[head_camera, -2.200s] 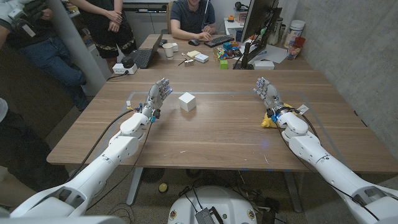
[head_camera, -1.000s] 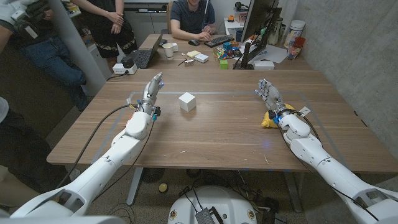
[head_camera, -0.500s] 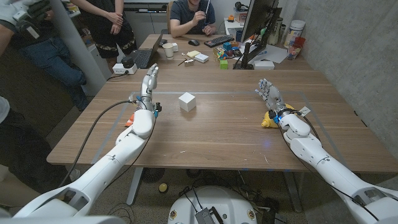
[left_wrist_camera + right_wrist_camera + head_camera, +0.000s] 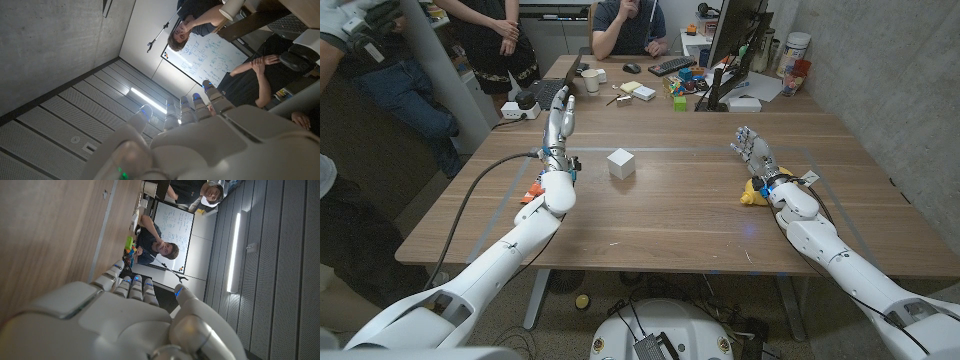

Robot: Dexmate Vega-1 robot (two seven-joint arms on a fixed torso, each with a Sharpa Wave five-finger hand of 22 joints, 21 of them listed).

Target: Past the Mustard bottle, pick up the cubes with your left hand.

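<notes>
On the counter (image 4: 650, 215), mid-far: white cube (image 4: 621, 163), bare wood all round.
Your left hand (image 4: 560, 123) is raised just left of it, fingers spread, holding nothing. Right hand (image 4: 753, 152) open near right edge, yellow object (image 4: 749, 194) beside wrist.

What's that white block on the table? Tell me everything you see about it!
The white cube is a small plain block with flat faces and sharp edges, matte, with no markings that can be made out. It sits upright on the wooden table, one corner turned toward the camera. Nothing touches it. The left hand is raised beside it, fingers pointing up, apart from the block. Its material cannot be told.
</notes>
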